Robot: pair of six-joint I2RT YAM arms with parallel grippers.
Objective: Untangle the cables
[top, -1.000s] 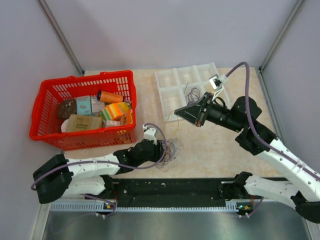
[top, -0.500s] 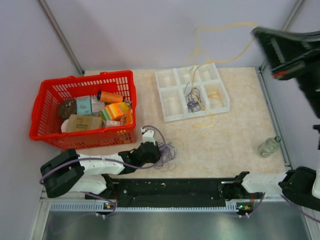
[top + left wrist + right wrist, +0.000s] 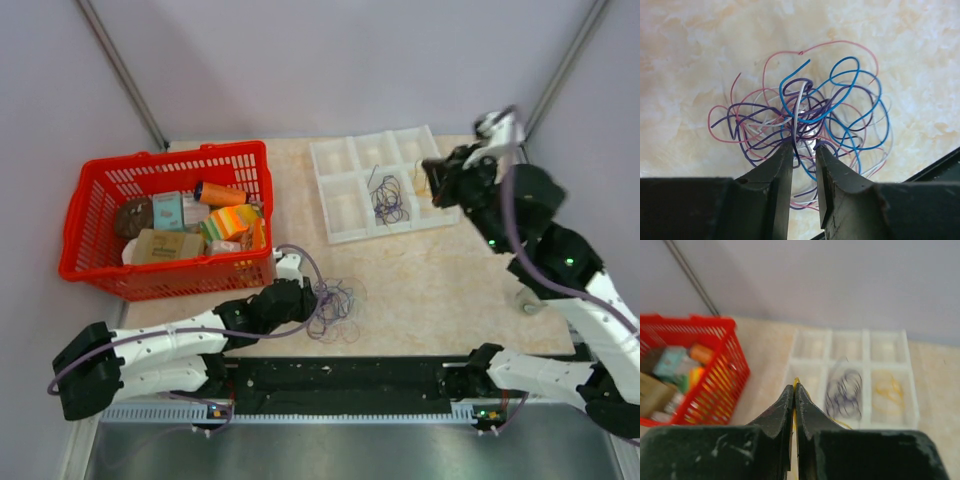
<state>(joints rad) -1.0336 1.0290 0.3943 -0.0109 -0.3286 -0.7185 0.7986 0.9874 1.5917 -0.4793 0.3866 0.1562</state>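
The cables (image 3: 805, 115) are a tangle of thin purple, blue, pink and white wires on the table, also seen in the top view (image 3: 338, 303). My left gripper (image 3: 804, 146) is low over the tangle's near side, jaws a little apart with several strands between them; in the top view it is at the tangle's left edge (image 3: 318, 298). My right gripper (image 3: 794, 387) is shut on a thin yellow wire (image 3: 796, 382) and is held above the right end of the white tray (image 3: 340, 165), as the top view shows (image 3: 437, 180).
The tray (image 3: 860, 365) holds dark purple wires (image 3: 386, 200) in a middle compartment and yellow wires (image 3: 888, 390) in the one to its right. A red basket (image 3: 90, 260) of groceries stands at the left. A small bottle (image 3: 524, 298) is partly hidden behind the right arm.
My right arm swung up high, trailing a long yellow wire, then came back down by the tray's right end. My left gripper stayed at the tangle, shifting slightly.
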